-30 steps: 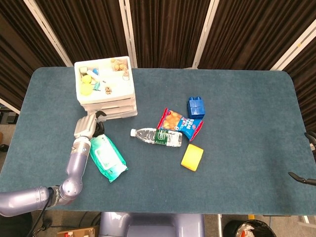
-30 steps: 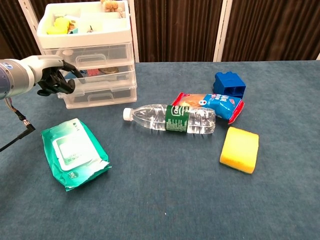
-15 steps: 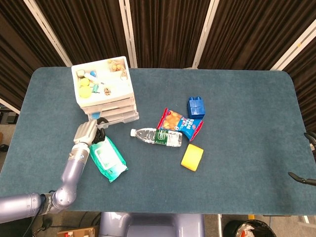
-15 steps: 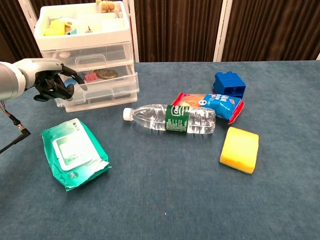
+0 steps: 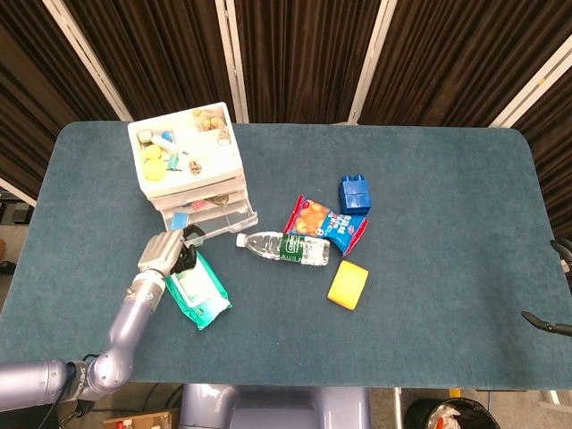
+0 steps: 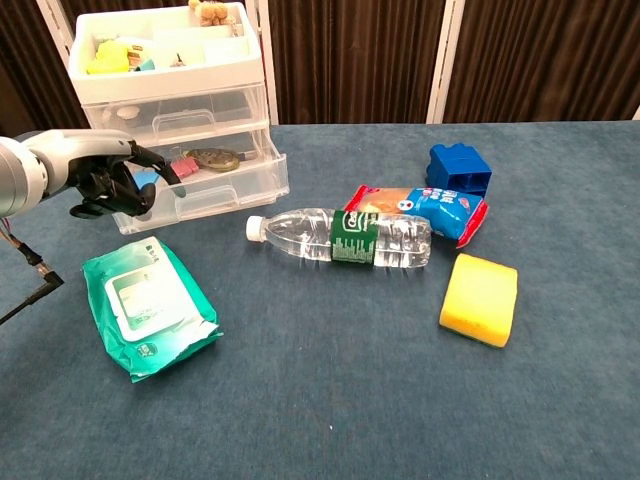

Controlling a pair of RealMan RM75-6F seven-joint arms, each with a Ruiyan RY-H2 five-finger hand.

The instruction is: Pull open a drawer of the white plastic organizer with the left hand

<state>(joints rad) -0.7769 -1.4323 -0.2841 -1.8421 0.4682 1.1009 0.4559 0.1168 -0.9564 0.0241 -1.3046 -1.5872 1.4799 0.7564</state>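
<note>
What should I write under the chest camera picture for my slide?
Left hand pulling a drawer out of the white organizer.

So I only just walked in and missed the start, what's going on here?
The left robot hand grips the front of a lower drawer of the white plastic organizer and has it pulled partly out. Small items show inside the drawer. A green wipes pack, clear plastic water bottle, snack bag, blue block and yellow sponge lie untouched on the table.

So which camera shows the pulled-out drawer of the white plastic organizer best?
Chest view: the pulled-out drawer shows from the front, contents visible, left hand at its front. Head view shows the drawer only from above, small.
</note>
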